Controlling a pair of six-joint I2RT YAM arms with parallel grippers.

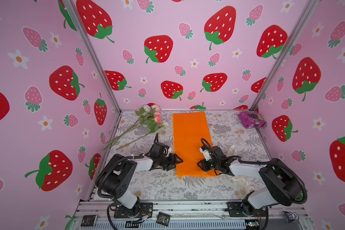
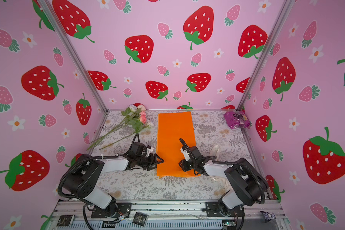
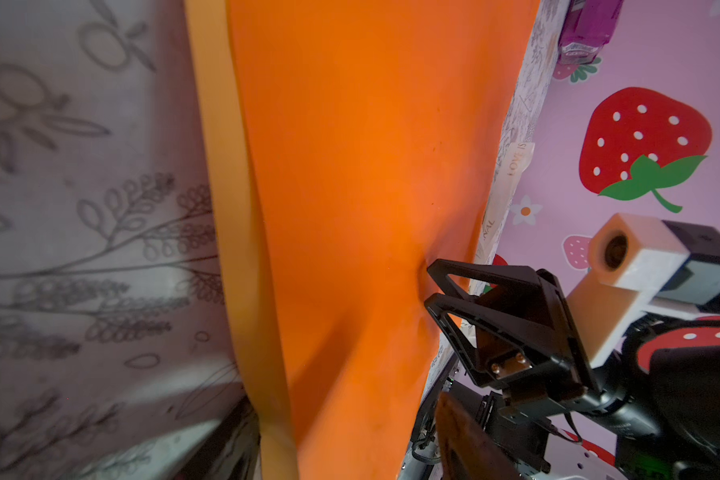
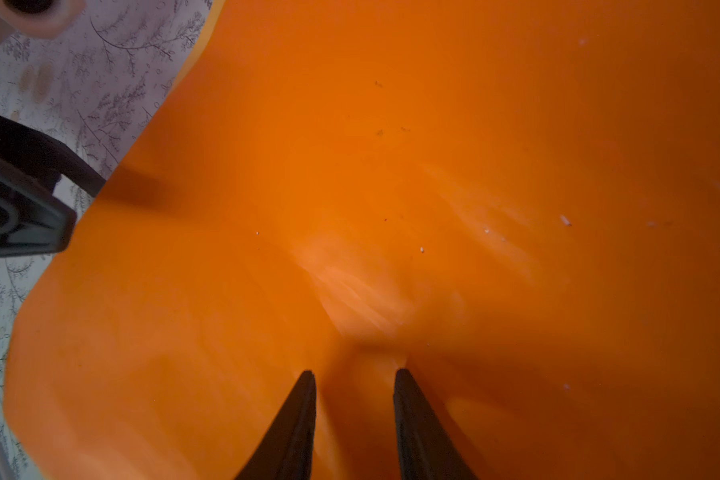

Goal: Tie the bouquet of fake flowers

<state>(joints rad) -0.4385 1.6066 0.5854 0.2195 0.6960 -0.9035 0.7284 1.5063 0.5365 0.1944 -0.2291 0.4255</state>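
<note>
- Location: fake roses (image 1: pixel 150 119) lie loose at the far left of the table (image 1: pixel 167 187), heads toward the back wall. The heads are close beside the orange wrapping paper (image 1: pixel 189 131), which lies flat mid-table. Nothing looks wrapped or tied yet.
- Right gripper (image 4: pixel 354 374): fingers narrowly apart, tips pressed into the sheet toward its near end. A small pucker rises between them. Can't confirm an actual grip.
- Left gripper (image 1: pixel 176 163): fingers apart at the sheet's left edge, nothing visibly clamped.
- Risk: thin sheet with tips pushing down. Closing could skid and crease it instead of lifting it. The left wrist view shows a paler strip (image 3: pixel 229 216) along one edge, so it is probably folded double and a pinch may catch only one layer.
- Risk: if one arm pulls while the other pins, the sheet could tear, or the whole sheet could slide on the cover.
- Risk: stems (image 1: pixel 126 137) are thin, long and splayed, not bundled. A grab could take one and leave the rest.
- Risk: printed white ribbon (image 1: pixel 233 149) lies just beside the right arm, right of the sheet. An arm sweep could drag it away.
- Materials:
  - Paper is matte, floppy and scuffed pale near the tips.
  - Rose heads look like soft fabric in pink, peach and white; leaves are flat green.
  - Table cover is a flat grey fern print.
- Purple packet (image 1: pixel 251 120) sits in the far right corner, clear of the work.
</note>
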